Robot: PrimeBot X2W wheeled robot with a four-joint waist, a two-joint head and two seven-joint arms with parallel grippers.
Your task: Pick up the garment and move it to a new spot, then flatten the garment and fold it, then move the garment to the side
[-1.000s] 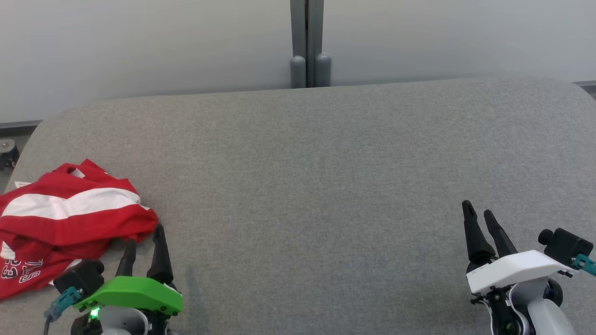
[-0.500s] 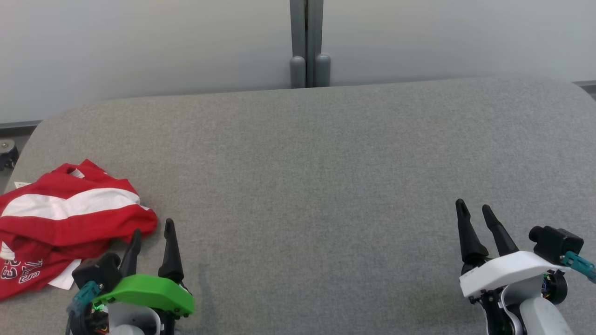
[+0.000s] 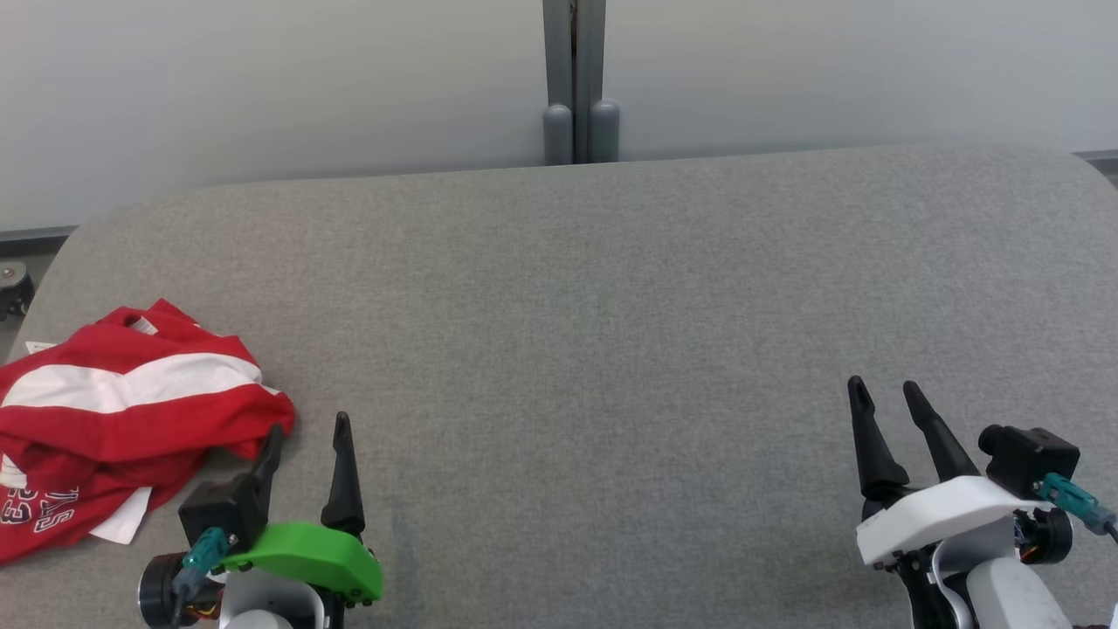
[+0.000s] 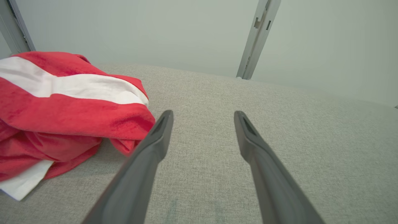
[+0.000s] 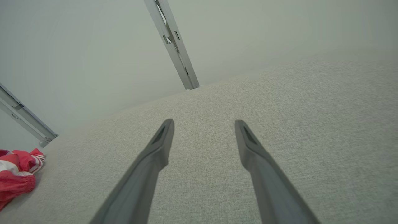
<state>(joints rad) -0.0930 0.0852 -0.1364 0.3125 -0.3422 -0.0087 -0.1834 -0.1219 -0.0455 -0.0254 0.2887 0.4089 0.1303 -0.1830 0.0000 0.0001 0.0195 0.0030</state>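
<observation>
The left tool (image 3: 308,423) sat low over the grey counter (image 3: 611,306), its green-capped wrist angled so that its two dark fingers (image 3: 342,476) pointed ahead and slightly to its right. The jaws were spread wide, with bare counter between them and nothing gripped. The garment (image 3: 131,411), a crumpled red piece with a white band and some white lettering, lay bunched on the counter to that tool's left. Its nearest fold was just beside the tip of the left-hand finger, and whether they touched could not be told. In the left wrist view the left tool (image 4: 203,112) looked along the counter toward the pale wall (image 4: 186,31), with the garment (image 4: 62,102) heaped left of the fingertips. The right tool (image 3: 883,383) was well apart from the garment, across the counter. Its white-capped wrist was tilted and its fingers leaned a little to the left. These jaws were also parted and empty over bare cloth. In the right wrist view the garment (image 5: 15,177) appeared far to the left of the right tool (image 5: 203,122).
</observation>
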